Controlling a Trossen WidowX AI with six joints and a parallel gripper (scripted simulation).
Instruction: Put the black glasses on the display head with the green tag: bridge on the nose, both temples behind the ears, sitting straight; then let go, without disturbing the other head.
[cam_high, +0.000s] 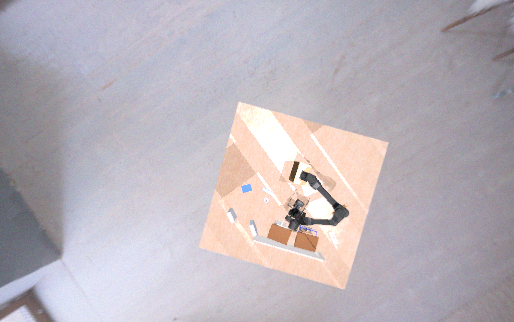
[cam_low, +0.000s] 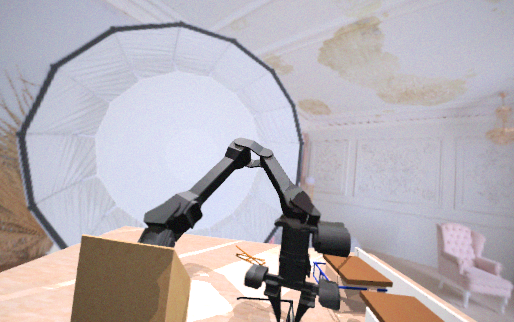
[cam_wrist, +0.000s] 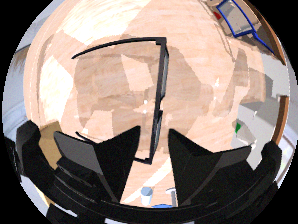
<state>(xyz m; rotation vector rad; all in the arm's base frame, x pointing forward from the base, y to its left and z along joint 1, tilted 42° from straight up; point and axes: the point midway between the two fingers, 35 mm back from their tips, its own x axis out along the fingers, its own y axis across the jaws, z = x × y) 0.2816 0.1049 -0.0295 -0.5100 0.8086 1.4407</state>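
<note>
The black glasses (cam_low: 265, 300) (cam_wrist: 161, 75) lie below my gripper, their front running lengthwise between the fingers in the wrist view and both temples pointing left. My gripper (cam_low: 288, 316) (cam_wrist: 154, 131) is partly open, pointing down, with a fingertip on each side of the front and neither seen gripping it. The green tag (cam_wrist: 237, 127) shows at the right of the wrist view, on a whitish display head (cam_wrist: 246, 141) that is partly cut off by the finger. Blue glasses (cam_wrist: 235, 19) (cam_high: 308, 230) sit at the other head, by a red tag (cam_wrist: 217, 16).
Two brown panels (cam_high: 279, 234) (cam_high: 306, 241) stand beside a long white wall (cam_high: 287, 248). A cardboard box (cam_low: 120, 280) stands near the arm's base. Orange glasses (cam_low: 251, 257) lie behind the gripper. A blue pad (cam_high: 246, 188) and small white items lie at the table's left.
</note>
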